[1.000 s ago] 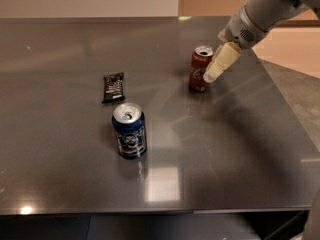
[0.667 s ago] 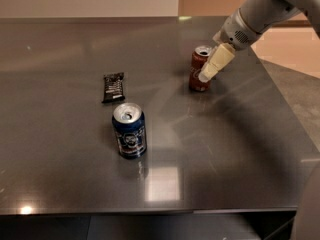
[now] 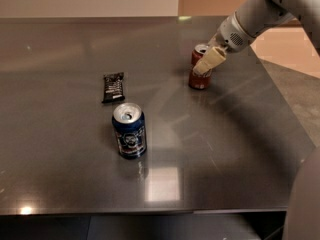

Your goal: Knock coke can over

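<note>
Jaw state cannot be told from the camera view: you see the gripper (image 3: 207, 63) only as one pale tip, so treat spread or pressed together as undetermined.

Camera view: Locate the gripper at the 2 o'clock part of the table (image 3: 60, 49), at the end of the grey arm (image 3: 255, 16) that enters from the 1 o'clock corner of the frame. Note that the pale tip lies across the upper half of the coke can (image 3: 200, 80) and appears to touch it. The coke can stands on its base, its silver top partly hidden by the tip.

Find the dark blue can (image 3: 129, 131) upright near the table's middle, well apart from the coke can, which sits at its 1 o'clock. A dark snack bar (image 3: 113, 87) lies flat at 11 o'clock of the blue can, near it but not touching.
</note>
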Controlling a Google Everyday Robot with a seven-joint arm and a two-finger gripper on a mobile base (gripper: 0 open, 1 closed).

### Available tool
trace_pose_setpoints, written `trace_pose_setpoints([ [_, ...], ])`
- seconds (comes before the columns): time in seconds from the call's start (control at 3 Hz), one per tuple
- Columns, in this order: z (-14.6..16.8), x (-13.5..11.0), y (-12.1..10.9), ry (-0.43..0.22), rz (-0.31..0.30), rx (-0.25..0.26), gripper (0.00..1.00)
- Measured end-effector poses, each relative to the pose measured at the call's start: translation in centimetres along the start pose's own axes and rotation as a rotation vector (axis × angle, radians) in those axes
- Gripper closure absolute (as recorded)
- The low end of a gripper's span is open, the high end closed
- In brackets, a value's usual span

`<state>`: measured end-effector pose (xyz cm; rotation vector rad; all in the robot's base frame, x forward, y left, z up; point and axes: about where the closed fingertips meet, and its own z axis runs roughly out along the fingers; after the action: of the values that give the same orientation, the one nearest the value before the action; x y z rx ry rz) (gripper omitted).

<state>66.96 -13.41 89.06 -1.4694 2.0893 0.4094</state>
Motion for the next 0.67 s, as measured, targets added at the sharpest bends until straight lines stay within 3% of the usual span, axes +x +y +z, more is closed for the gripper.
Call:
trace_pose_setpoints([
  [0.33,-1.1,-1.3,0.9,0.008,-0.047,-0.008,0.75],
  [0.67,-2.7,-2.6,2.2,0.122,-0.108,-0.008,0.98],
])
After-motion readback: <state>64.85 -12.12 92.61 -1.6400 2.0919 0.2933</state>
